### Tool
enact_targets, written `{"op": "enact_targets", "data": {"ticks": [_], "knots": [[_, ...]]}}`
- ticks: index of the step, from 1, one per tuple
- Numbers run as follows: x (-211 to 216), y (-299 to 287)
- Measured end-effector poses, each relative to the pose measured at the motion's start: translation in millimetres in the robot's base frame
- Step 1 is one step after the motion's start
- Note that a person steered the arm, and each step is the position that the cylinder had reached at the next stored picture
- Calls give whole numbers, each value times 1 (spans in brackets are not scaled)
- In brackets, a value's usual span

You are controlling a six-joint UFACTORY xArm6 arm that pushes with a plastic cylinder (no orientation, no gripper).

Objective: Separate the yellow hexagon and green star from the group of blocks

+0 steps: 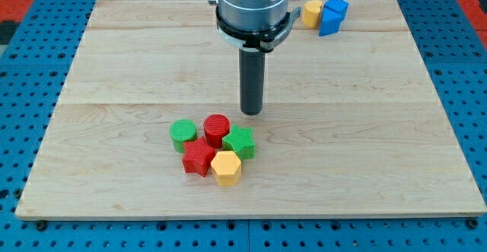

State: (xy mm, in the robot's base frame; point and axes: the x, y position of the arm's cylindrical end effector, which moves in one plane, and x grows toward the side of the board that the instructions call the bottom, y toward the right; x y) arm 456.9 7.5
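Note:
A yellow hexagon (pixel 226 167) lies at the bottom right of a tight group of blocks in the lower middle of the wooden board (pixel 365 130). A green star (pixel 239 142) touches it just above and to the right. The same group holds a red cylinder (pixel 217 129), a green cylinder (pixel 183 135) and a red star (pixel 198 157). My tip (pixel 252 112) stands on the board a little above and to the right of the group, closest to the green star and red cylinder, apart from both.
A yellow cylinder-like block (pixel 312 13) and a blue block (pixel 332 15) sit together near the board's top edge, to the right of the arm. A blue pegboard (pixel 464 69) surrounds the board.

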Motion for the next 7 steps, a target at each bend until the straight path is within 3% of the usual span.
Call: {"op": "enact_targets", "data": {"ticks": [1,2,3,4,5,6,7], "knots": [[2,-5],[13,30],[71,40],[103,45],[27,90],[-20,154],[-38,172]]}}
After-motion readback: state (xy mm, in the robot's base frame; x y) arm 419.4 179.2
